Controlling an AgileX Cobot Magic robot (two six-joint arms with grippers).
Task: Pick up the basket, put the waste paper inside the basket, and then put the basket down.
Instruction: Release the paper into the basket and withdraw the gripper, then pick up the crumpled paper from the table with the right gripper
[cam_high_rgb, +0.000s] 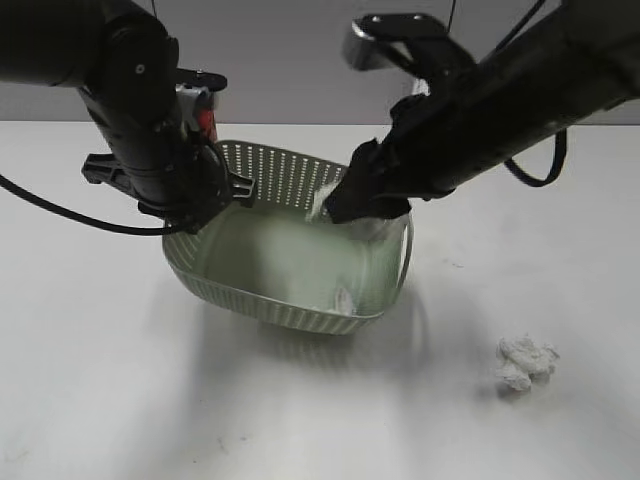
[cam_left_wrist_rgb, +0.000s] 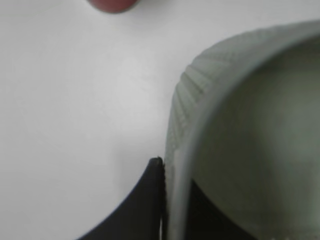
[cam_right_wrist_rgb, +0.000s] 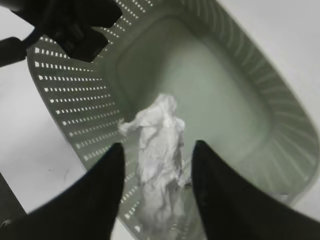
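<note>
My left gripper is clamped on the basket rim at about 9 o'clock of the basket in the exterior view; wrist cam shows one dark finger outside the wall and dark inside it too, rim pinched between. The basket sits on the table, shadow under it.

My right gripper is over the basket's far-right corner, approx 2 o'clock. Fingers are apart w/ a wad of waste paper between them. Can't tell if the pads touch it or if it's already loose; it looks slack, so I judge the grip is open.

Handling: the basket is thin perforated plastic, light, fairly stiff but prob flexes at the rim. A one-sided rim pinch lets it tilt, so the hold needs to stay firm near the corner, where the wall is stiffest. The paper is soft, near weightless, crushes easily and may cling to a pad; any pinch on the bulk of a wad works.

Contents: inside the basket there's a small white bit low at the near wall, approx 5 o'clock, prob paper, plus the wad at my right fingers. One more wad lies on the table at 4 o'clock, well apart from the basket. A red can sits behind my left arm, mostly hidden.
</note>
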